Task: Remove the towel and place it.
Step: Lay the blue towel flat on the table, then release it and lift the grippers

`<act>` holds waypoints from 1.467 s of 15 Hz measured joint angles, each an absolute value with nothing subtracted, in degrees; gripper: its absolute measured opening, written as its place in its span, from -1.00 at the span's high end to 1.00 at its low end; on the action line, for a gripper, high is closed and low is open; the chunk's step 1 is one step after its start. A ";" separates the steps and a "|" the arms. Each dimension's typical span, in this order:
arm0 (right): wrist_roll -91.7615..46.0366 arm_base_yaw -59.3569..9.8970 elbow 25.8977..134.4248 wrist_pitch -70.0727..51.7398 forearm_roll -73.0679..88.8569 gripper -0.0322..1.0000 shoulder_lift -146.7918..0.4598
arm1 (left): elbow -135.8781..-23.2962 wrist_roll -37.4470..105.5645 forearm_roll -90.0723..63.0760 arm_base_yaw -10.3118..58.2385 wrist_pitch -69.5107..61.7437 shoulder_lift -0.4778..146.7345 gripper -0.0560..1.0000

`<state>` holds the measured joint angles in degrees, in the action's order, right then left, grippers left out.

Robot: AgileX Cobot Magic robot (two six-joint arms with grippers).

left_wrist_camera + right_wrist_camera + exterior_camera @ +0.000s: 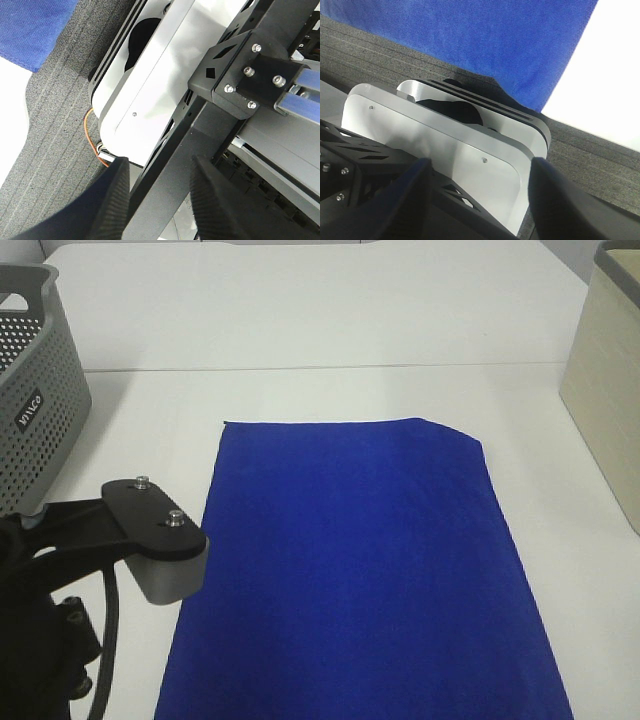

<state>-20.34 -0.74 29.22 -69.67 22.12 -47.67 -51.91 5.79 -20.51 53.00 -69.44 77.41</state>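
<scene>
The deep blue towel [360, 570] lies spread flat on the white table [330, 330], its long side running from the middle to the front edge. Its far right corner looks slightly turned in. No white label shows. Part of the towel also shows in the left wrist view [40, 25] and in the right wrist view [470, 40]. My left gripper [160, 167] is open and empty, in front of the table's front edge over the robot's base. My right gripper [480, 167] is open and empty there too. Only part of the left arm [150, 530] shows in the exterior high view, left of the towel.
A grey perforated basket [30, 390] stands at the table's left edge. A beige bin [605, 380] stands at the right edge. The wrist views show the robot's white and black base [145, 90] and grey carpet [55, 125].
</scene>
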 joint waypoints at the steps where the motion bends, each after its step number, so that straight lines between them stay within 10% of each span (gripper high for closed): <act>1: -20.34 -0.74 29.22 -69.67 22.12 -0.19 -47.67 | -51.85 5.79 -20.51 53.00 -69.44 77.41 0.20; 8: -15.76 -0.74 38.27 -69.73 19.82 -0.19 -47.73 | -56.55 -3.44 -16.84 51.34 -69.50 77.41 0.17; 22: -7.22 -0.74 77.06 -69.84 13.18 -0.19 -82.28 | -82.79 -5.44 -1.20 23.89 -69.67 88.69 -0.06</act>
